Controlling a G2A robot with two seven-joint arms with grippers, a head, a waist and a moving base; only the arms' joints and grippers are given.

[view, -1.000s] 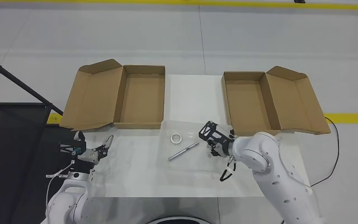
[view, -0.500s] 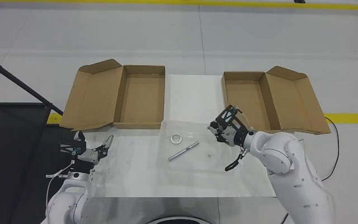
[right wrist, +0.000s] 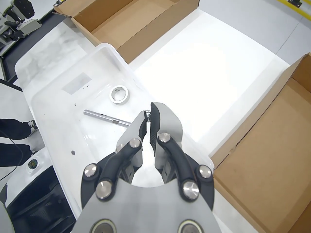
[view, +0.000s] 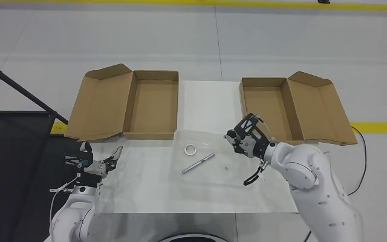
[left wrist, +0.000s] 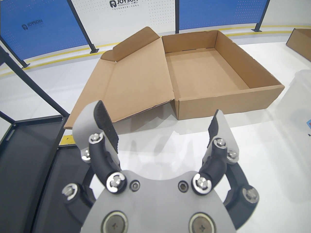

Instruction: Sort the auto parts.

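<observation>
On the white table (view: 208,103) a metal rod (view: 199,163) is laid slanting, near-left to far-right. A tiny part (right wrist: 147,117) is pinched by the right gripper (right wrist: 149,112); the left gripper (left wrist: 160,117) is spread apart.

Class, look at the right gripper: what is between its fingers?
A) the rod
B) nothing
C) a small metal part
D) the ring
C: the right gripper pinches a small metal part at the tips of its fingers, while the ring and rod lie in the tray.
</observation>
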